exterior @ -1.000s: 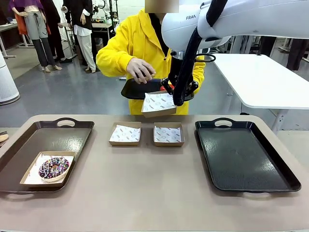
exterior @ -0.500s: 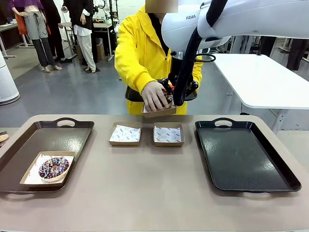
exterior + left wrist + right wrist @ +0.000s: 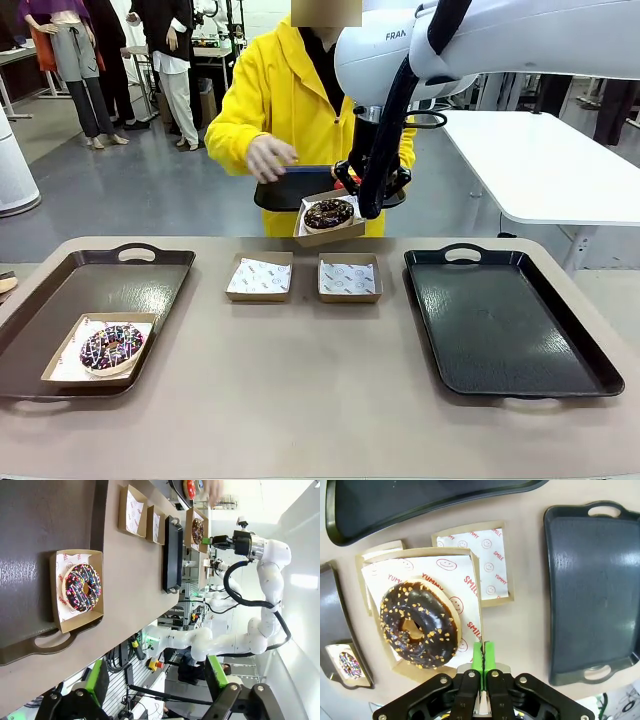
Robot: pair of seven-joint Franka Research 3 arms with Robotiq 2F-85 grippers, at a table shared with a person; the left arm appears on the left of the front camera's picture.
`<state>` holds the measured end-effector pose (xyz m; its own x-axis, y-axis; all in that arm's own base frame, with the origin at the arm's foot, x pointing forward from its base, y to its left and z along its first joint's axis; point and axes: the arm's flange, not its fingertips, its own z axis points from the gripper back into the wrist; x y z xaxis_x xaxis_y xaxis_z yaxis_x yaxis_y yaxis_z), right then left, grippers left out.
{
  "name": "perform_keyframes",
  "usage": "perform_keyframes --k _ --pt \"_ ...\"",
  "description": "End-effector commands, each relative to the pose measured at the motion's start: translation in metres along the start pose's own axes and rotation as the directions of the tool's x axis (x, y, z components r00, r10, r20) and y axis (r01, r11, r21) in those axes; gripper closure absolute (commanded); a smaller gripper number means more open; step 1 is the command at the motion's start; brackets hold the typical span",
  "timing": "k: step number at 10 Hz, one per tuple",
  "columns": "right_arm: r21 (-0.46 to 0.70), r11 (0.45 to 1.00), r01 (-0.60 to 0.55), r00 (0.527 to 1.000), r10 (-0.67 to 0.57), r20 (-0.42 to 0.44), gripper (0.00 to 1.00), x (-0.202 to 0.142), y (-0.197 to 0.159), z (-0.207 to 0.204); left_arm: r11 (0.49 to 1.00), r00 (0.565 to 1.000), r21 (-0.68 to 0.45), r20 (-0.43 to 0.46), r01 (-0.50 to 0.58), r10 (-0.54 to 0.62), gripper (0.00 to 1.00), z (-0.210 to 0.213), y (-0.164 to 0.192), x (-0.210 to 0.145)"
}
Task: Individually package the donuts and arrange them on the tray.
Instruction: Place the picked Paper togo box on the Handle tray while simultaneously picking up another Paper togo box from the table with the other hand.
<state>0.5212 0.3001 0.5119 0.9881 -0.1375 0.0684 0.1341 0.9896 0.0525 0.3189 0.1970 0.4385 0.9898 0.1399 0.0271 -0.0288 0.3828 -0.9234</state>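
Observation:
My right gripper (image 3: 352, 196) hangs above the table's far edge, shut on the rim of a paper-lined cardboard box (image 3: 326, 231). A dark chocolate donut (image 3: 328, 213) with nut crumbs lies in that box. The right wrist view shows the green pads (image 3: 478, 656) pinched on the box's edge (image 3: 470, 600) beside the donut (image 3: 417, 626). The person's hand (image 3: 268, 156) hovers over a small black tray (image 3: 290, 188) they hold; a red-iced donut (image 3: 189, 487) lies on it. A sprinkled donut (image 3: 111, 345) sits boxed on the brown tray (image 3: 150, 285). My left gripper (image 3: 156, 680) is open, off to the side of that donut (image 3: 82, 587).
Two empty lined boxes (image 3: 259, 277) (image 3: 349, 277) stand side by side at the table's middle. A large black tray (image 3: 500, 325) lies at the right, bare. A white table (image 3: 550, 160) stands behind it.
The box in my right gripper was empty a second ago. The person's hand came down over it, left the dark chocolate donut in it and drew back to the left.

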Motion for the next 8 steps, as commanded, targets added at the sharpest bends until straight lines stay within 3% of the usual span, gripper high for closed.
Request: perform_keyframes --k 1,8 --pt "0.016 1.000 0.008 1.000 -0.008 -0.002 1.00 -0.0001 -0.0003 0.0025 1.000 1.000 -0.012 0.005 0.003 -0.003 0.00 0.0016 -0.0004 -0.0006" --pt "0.016 1.000 0.008 1.000 -0.008 -0.002 1.00 -0.0001 -0.0003 0.0025 1.000 1.000 -0.012 0.005 0.003 -0.003 0.00 0.0016 -0.0004 -0.0006"
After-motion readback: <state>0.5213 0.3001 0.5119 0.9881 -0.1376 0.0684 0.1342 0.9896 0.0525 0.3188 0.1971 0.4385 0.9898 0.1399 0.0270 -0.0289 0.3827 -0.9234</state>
